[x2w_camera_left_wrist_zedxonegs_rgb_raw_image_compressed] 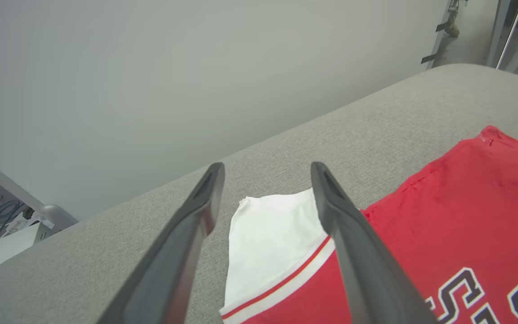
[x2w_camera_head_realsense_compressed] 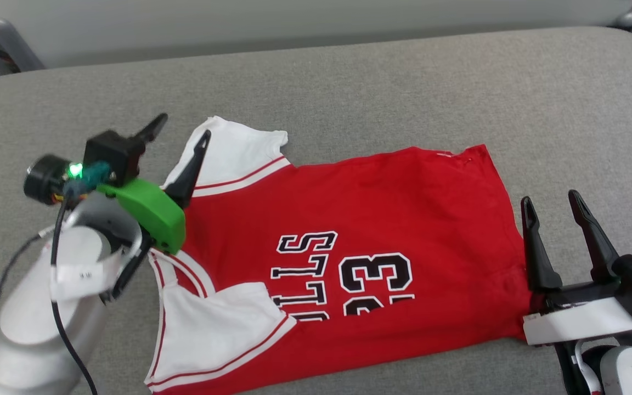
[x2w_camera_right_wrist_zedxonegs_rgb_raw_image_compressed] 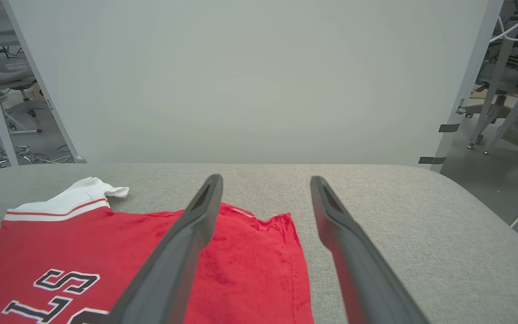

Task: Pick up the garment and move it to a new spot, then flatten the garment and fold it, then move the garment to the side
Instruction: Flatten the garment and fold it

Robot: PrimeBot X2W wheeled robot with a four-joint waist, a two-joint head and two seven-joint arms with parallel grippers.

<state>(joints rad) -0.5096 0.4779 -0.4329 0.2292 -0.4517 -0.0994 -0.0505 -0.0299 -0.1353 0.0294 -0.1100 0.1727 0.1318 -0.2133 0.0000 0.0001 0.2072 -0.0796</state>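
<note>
A grey fabric-covered counter [x2w_camera_head_realsense_compressed: 404, 82] spans the head view, with a pale wall panel [x2w_camera_right_wrist_zedxonegs_rgb_raw_image_compressed: 250, 81] standing behind its far edge. The red jersey [x2w_camera_head_realsense_compressed: 382, 208] lies spread across the middle of the counter, front side up, its neck end toward the robot's left and its hem toward the right. The near white sleeve [x2w_camera_head_realsense_compressed: 217, 329] lies over the start of the black lettering [x2w_camera_head_realsense_compressed: 305, 274], just beside the number 23 [x2w_camera_head_realsense_compressed: 373, 280]. The far white sleeve [x2w_camera_head_realsense_compressed: 233, 153] lies flat with its red stripe showing. The left pincer [x2w_camera_head_realsense_compressed: 182, 127] is spread wide and empty, one finger over that far sleeve and the other over bare counter. The right pincer [x2w_camera_head_realsense_compressed: 549, 197] is likewise wide apart and empty at the hem, one finger over red cloth and one past the edge.
</note>
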